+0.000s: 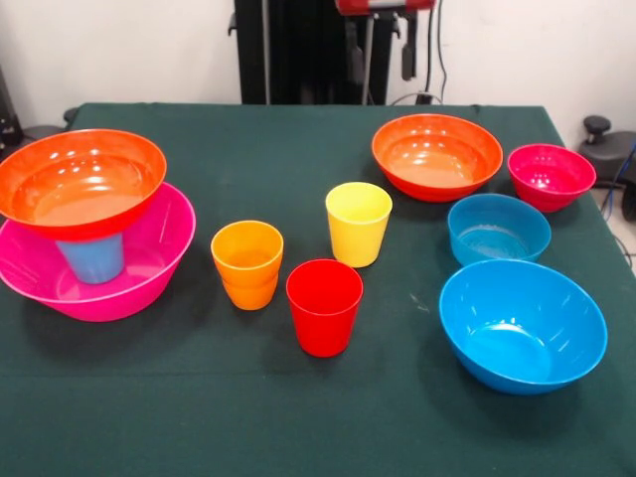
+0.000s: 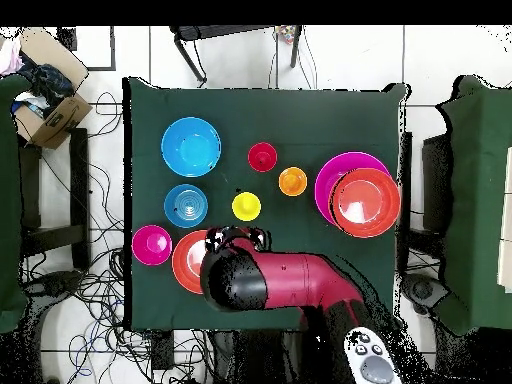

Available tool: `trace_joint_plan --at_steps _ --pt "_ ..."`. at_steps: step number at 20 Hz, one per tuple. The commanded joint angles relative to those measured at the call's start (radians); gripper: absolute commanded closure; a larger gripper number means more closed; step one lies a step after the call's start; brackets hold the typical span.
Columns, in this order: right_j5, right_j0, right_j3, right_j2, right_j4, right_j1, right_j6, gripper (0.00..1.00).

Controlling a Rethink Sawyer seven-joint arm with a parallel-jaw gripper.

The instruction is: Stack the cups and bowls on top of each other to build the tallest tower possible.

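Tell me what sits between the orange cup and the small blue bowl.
The yellow cup sits between the orange cup and the small blue bowl, clearest in the overhead view. The red cup stands off that line, nearer the front camera.

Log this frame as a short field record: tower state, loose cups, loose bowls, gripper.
tower: orange-red bowl on a light blue cup inside the pink bowl
loose cups: orange cup, yellow cup, red cup, all upright
loose bowls: second orange-red bowl, magenta bowl, small blue bowl, large blue bowl
gripper: above the table, holding nothing visible; jaw state unclear
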Motion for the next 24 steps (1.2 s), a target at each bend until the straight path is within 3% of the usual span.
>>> trace_joint_plan --at_steps 1,6,15,24 --pt "-0.107 0.058 -0.066 -0.135 0.085 0.191 0.28 0.0" --pt "-0.11 0.092 -0.139 -0.175 0.089 0.249 0.301 0.0" --pt "-0.043 0.101 -0.242 -0.201 0.062 0.284 0.272 0.0" --pt "0.037 0.126 -0.308 -0.204 0.085 0.275 0.256 0.0"
